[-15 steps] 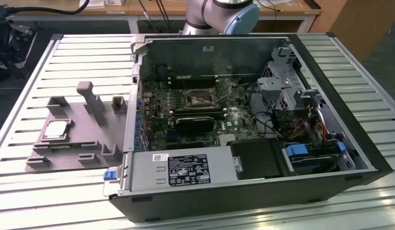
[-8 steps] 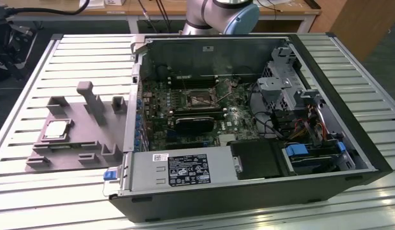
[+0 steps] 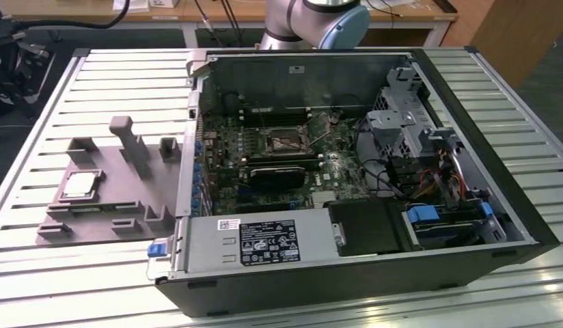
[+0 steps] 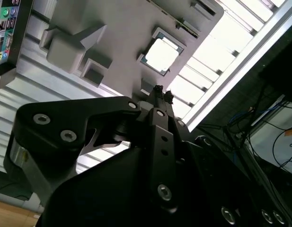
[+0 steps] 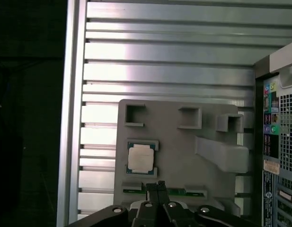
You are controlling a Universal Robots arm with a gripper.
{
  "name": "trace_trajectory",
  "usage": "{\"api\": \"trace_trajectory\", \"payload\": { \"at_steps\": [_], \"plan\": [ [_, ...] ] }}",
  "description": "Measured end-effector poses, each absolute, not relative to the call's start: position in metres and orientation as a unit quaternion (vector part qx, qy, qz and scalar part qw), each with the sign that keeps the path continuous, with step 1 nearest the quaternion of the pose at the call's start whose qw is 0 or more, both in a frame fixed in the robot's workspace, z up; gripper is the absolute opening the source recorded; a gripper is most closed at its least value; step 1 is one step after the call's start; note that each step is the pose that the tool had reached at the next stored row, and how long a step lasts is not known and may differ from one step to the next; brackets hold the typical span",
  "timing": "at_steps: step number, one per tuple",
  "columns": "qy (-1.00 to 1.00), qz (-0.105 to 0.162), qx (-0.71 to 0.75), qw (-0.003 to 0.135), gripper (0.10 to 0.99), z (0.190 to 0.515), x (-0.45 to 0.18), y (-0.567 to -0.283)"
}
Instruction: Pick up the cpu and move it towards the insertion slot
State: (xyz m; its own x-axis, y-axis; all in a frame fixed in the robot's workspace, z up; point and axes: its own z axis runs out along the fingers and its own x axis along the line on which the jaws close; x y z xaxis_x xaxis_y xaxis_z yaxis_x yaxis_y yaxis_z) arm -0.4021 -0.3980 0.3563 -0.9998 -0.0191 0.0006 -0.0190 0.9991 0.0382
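Slatted metal table (image 3: 126, 82) carries a grey plastic fixture (image 3: 113, 205) whose recess seats the cpu (image 3: 81, 185) flat for picking, well apart from the insertion slot (image 3: 281, 142), while the gripper (image 5: 157, 185) hangs above it, fingers together and empty.

table (image 3: 99, 75): fixture (image 3: 99, 212) on it, just beside open computer case (image 3: 354, 287), at the exterior view's left | chip (image 3: 82, 185): in a fixture pocket | socket (image 3: 283, 142): on board (image 3: 227, 150) inside case, cooler block (image 3: 279, 179) just before it | gripper (image 5: 156, 185): above fixture, near chip, closed
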Motion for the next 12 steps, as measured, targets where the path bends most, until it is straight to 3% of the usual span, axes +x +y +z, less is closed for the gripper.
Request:
{"api": "trace_trajectory", "payload": {
  "at_steps": [12],
  "plan": [
    [-1.0, -0.019, 0.01, 0.0, 0.102, 0.335, -0.403, -0.398]
  ]
}}
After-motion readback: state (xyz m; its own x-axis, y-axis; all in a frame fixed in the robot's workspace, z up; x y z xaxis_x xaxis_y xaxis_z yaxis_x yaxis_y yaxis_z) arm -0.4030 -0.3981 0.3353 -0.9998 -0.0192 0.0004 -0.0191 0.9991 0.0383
